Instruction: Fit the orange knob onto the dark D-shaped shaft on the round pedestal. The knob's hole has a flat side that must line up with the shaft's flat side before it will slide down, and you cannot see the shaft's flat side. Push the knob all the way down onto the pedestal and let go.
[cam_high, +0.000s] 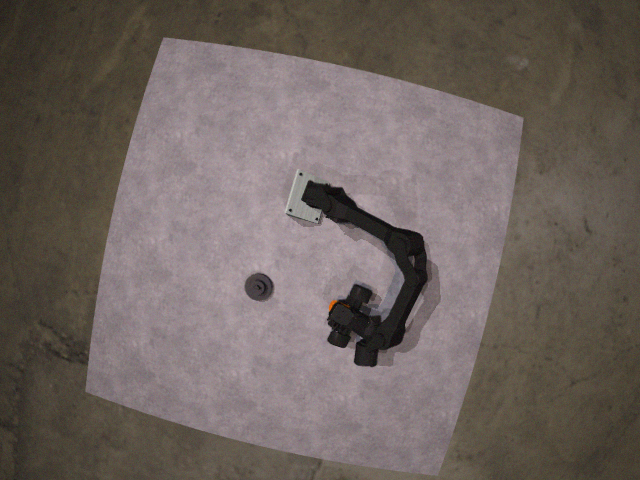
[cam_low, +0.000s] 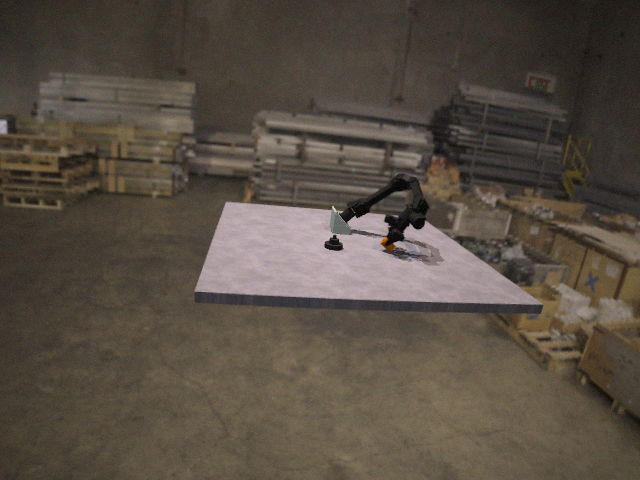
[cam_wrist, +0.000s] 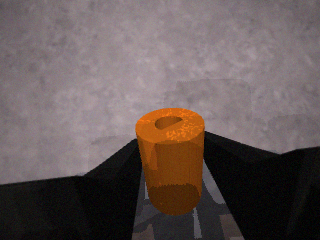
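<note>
The orange knob (cam_high: 332, 305) (cam_low: 387, 245) (cam_wrist: 175, 162) is between the fingers of my gripper (cam_low: 390, 241) (cam_wrist: 169, 140), which is shut on it. The knob looks tilted in the exterior view and seems to be just above the table. In the wrist view its end face shows a D-shaped hole (cam_wrist: 167, 122), with the flat side on the lower right. The dark round pedestal (cam_high: 249, 290) (cam_low: 333, 246) stands on the table, left of my gripper in the top and exterior views and apart from it. Its short shaft (cam_high: 259, 287) (cam_low: 334, 237) points up. The shaft's flat side cannot be made out.
The pale table top (cam_high: 206, 155) (cam_low: 268, 268) carries the arm's light grey-green base bracket (cam_high: 296, 198) (cam_low: 338, 224), behind the pedestal in the exterior view. The black arm (cam_high: 413, 279) (cam_low: 408, 180) bends out to the right from the bracket. The table's front edge (cam_low: 361, 304) shows in the exterior view.
</note>
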